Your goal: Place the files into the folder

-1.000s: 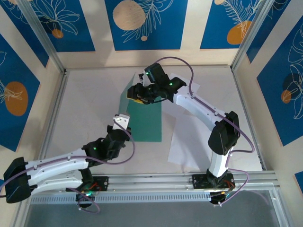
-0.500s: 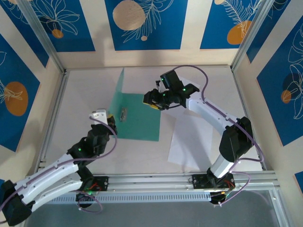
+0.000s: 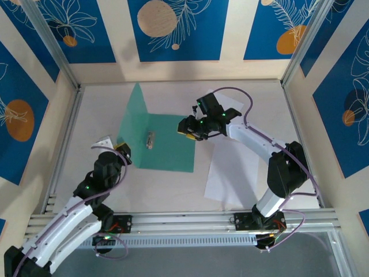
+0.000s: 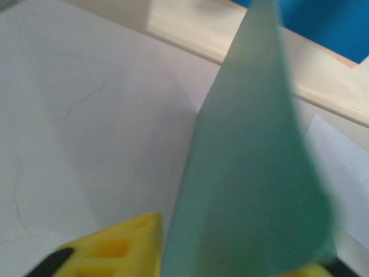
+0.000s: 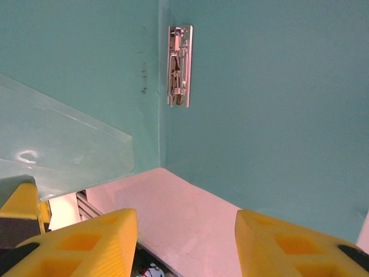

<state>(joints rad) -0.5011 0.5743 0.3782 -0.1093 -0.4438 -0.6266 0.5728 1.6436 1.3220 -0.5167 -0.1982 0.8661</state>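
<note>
Mid-table, the folder (image 3: 170, 147) gapes wider than a second ago, its cover swung left between my left gripper's (image 3: 121, 150) fingers; I can't tell if they pinch it. My right gripper (image 3: 186, 129) has backed toward the folder's right edge, jaws apart and empty. The files (image 3: 228, 173) lie just right of the folder.

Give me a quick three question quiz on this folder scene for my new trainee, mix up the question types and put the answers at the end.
1. True or false: the folder lies shut and flat.
2. The white sheets lie: A) inside the folder; B) on the table, to the folder's right; C) leaning on the back wall.
3. Short answer: what metal part shows on the folder's inside face?
Key: 1 false, one cover stands raised. 2 B. 3 a clip, beside the fold.
</note>
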